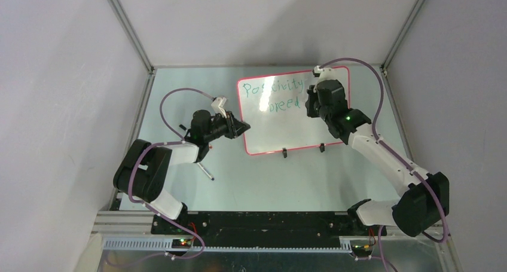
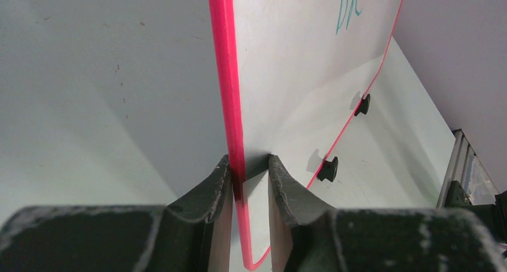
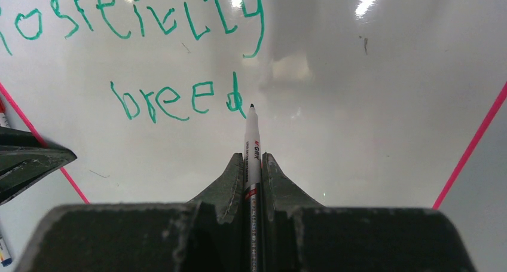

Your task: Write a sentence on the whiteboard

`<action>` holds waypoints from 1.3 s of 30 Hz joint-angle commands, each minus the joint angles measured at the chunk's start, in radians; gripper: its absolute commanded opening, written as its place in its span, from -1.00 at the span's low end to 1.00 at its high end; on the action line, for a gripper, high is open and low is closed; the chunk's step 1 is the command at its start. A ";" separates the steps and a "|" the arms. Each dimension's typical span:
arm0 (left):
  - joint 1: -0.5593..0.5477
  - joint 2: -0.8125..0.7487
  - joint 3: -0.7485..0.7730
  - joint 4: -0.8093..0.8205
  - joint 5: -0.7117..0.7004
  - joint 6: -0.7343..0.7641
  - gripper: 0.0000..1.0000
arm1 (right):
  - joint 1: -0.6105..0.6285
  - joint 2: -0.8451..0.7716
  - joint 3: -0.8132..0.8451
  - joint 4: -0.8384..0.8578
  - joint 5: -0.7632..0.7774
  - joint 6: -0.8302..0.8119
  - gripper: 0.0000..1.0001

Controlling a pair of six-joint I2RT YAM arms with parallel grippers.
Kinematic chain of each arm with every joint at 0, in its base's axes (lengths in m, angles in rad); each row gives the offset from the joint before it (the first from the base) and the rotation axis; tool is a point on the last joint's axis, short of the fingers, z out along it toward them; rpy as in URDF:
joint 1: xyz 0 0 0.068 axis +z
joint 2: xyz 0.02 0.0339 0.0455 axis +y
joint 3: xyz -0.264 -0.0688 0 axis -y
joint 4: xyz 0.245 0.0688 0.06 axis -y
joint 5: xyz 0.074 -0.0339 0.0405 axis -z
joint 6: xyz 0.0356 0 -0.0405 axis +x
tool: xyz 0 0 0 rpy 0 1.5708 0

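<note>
toward the far right of the tabletop, the whiteboard stands propped on two small black feet, its glossy face turned to the arms and bordered by a thin red-pink rim. the sentence is written in thin green letters on the upper left part of the face: an upper line reading "positivity" and, below it and set in to the right, a lower line reading "breed".

left fingers: closed on the left edge of the whiteboard, low down near its bottom corner. the left wrist view shows the rim running down between the two fingers, one on the written face and one on the back.

right fingers: closed tight on a slim white marker, which points straight out from between them toward the board.

marker tip: dark, just to the right of the final "d" of "breed", about level with the foot of that letter; whether it touches the surface cannot be told.

right arm: reaches in from the right, its wrist over the right half of the board and hiding part of it in the top view.

second pen: lies flat on the tabletop beside the left arm, apart from the board.
</note>
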 commanded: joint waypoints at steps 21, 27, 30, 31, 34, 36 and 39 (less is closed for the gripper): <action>-0.016 -0.023 0.026 0.002 -0.029 0.062 -0.53 | -0.013 0.045 0.004 0.075 0.039 0.004 -1.00; -0.016 -0.021 0.028 -0.001 -0.029 0.062 -0.53 | -0.024 0.047 0.004 0.077 0.037 0.006 -1.00; -0.016 -0.021 0.029 -0.002 -0.029 0.062 -0.53 | -0.031 0.052 0.004 0.075 0.034 0.007 -1.00; -0.016 -0.020 0.029 -0.002 -0.029 0.062 -0.53 | -0.031 0.053 0.004 0.076 0.031 0.007 -1.00; -0.016 -0.021 0.029 -0.001 -0.029 0.063 -0.53 | -0.034 0.056 0.005 0.076 0.030 0.007 -1.00; -0.016 -0.021 0.029 -0.001 -0.029 0.063 -0.53 | -0.036 0.059 0.004 0.076 0.029 0.009 -1.00; -0.016 -0.021 0.029 -0.002 -0.029 0.062 -0.53 | -0.038 0.065 0.005 0.080 0.026 0.010 -1.00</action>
